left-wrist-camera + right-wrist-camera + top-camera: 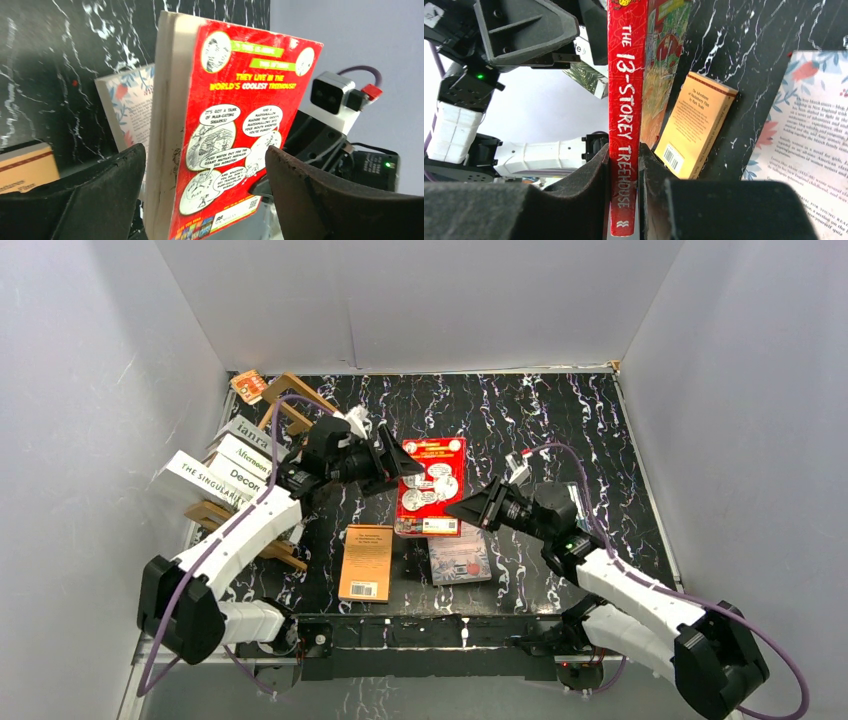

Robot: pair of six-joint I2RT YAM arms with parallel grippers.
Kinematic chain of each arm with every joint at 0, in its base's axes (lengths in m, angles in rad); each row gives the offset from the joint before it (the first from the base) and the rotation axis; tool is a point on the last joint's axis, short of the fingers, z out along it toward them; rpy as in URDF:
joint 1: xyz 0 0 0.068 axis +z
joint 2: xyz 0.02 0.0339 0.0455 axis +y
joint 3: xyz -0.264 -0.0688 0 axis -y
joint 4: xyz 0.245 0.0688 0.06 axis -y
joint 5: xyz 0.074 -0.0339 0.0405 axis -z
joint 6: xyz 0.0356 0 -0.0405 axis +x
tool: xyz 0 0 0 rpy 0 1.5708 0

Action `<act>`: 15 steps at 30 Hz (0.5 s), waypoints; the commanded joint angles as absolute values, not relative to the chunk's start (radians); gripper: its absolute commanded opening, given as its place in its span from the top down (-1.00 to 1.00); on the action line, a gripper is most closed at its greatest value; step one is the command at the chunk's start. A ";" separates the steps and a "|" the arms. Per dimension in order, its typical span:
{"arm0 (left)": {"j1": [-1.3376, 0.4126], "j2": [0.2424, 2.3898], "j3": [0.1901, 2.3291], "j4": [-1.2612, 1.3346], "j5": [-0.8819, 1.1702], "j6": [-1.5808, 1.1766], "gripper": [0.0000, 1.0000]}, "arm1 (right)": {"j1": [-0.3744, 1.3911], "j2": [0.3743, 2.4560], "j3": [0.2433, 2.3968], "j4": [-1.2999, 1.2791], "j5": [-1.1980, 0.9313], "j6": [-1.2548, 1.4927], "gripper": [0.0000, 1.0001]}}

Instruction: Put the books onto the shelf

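The red illustrated book [432, 485] hangs above the table between my two grippers. My right gripper [624, 150] is shut on its spine [626, 100], near the lower end. My left gripper [205, 150] is open, with its fingers [107, 185] on either side of the book's back cover [235, 125] and a gap on each side. The shelf [292, 392] stands at the far left and holds several books [240, 465] on edge. An orange paperback [365, 562] and a floral-backed book [460, 555] lie flat near the front.
A small orange card [249, 386] lies at the back left corner beside the shelf. White walls enclose the marbled black table [560, 430] on three sides. The left arm [250, 530] reaches across in front of the shelf.
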State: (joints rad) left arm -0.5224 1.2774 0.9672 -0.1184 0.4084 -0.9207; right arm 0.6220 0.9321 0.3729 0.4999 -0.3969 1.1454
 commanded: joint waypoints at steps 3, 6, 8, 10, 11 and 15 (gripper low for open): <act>-0.508 1.153 1.099 -0.296 0.246 -0.822 -0.75 | 0.624 0.899 0.631 0.335 -0.394 0.901 1.00; -0.505 1.120 1.098 -0.225 0.330 -0.850 -0.75 | 0.624 0.906 0.727 0.275 -0.402 0.846 1.00; -0.505 1.105 1.093 -0.134 0.415 -0.890 -0.76 | 0.623 0.914 0.809 0.249 -0.424 0.861 1.00; -0.505 1.095 1.100 -0.046 0.491 -0.927 -0.75 | 0.625 0.923 0.863 0.272 -0.464 0.890 1.00; -0.505 1.088 1.106 -0.013 0.523 -0.944 -0.75 | 0.624 0.926 0.885 0.288 -0.480 0.906 1.00; -0.505 1.078 1.135 0.109 0.606 -0.980 -0.76 | 0.623 0.935 0.920 0.368 -0.538 0.965 1.00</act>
State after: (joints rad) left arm -0.5076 1.1114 1.0748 -0.0456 0.4686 -0.9344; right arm 0.6220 0.9382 0.8463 0.2173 -0.4511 0.9192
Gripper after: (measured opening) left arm 0.876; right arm 0.282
